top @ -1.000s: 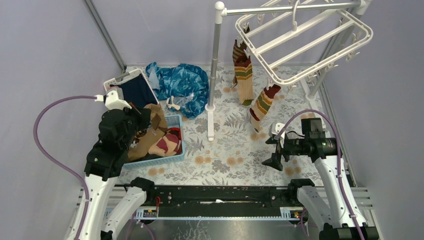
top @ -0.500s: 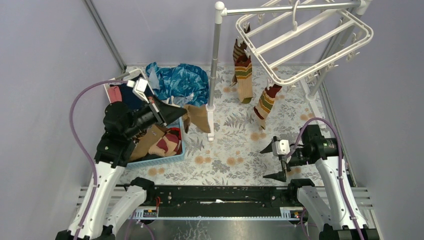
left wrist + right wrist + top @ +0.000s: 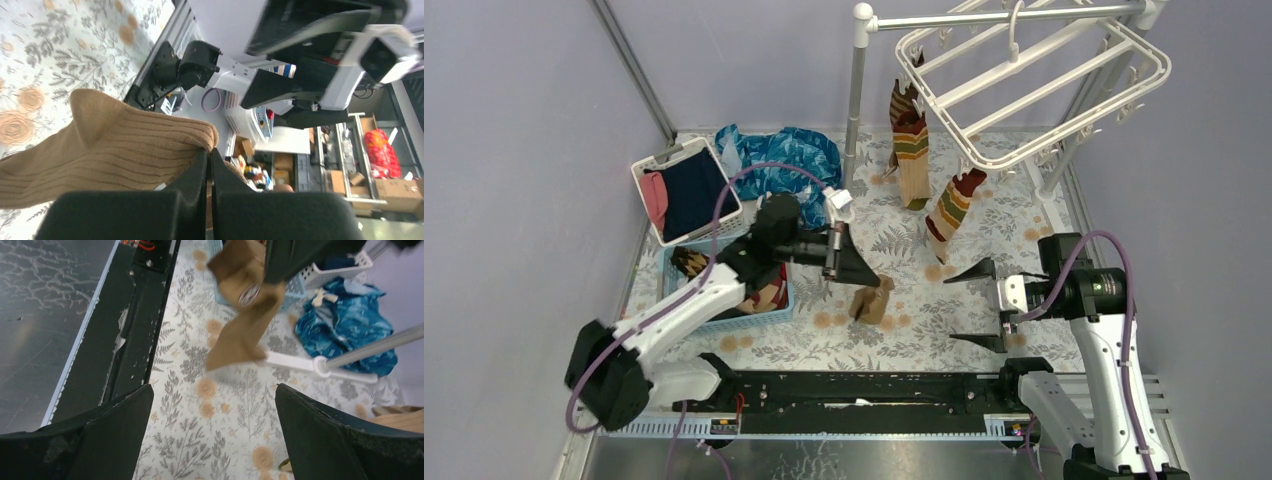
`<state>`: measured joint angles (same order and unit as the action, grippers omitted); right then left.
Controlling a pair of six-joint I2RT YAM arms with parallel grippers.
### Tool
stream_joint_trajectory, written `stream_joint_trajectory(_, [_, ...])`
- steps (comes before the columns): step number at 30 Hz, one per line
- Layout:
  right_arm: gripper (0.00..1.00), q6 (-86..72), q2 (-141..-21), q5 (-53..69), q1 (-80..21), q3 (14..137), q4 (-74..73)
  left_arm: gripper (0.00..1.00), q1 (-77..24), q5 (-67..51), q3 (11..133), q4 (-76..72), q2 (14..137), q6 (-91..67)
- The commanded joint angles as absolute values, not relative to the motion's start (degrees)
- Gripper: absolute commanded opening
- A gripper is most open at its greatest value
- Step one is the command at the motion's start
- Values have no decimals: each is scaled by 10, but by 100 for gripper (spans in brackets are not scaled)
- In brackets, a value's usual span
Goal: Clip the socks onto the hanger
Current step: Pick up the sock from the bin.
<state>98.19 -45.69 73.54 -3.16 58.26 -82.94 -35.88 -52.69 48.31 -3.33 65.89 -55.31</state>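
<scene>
My left gripper (image 3: 867,281) is clamped tight on a tan sock (image 3: 873,301) dangling mid-table. My right gripper (image 3: 980,307) is wide open, empty, facing it. Looks like the handover step. Next: right takes the free end, then up to the hanger (image 3: 1034,155).

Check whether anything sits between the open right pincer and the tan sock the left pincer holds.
Nothing visible does. The tan sock hangs from the left pincer, with only open space between it and the right pincer, whose spread fingers face it.
</scene>
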Motion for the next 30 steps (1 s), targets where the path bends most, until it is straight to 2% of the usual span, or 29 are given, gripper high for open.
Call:
stream_joint_trajectory(1, [100, 1034, -483, 803, -47, 619, -846, 0, -405, -545, 537, -36, 747, -533])
stream_joint_trajectory(7, [96, 1067, -506, 828, -89, 600, -822, 0, -460, -529, 595, -11, 832, -526])
stream_joint_trajectory(15, [78, 946, -532, 784, -166, 574, -704, 0, -497, -531, 648, -38, 909, -552])
stream_joint_trajectory(26, [49, 797, -549, 668, -272, 549, -567, 0, -502, -544, 684, -30, 946, -555])
stream_joint_trajectory(30, [32, 793, -544, 659, -273, 549, -571, 0, -502, -547, 681, -30, 946, -554])
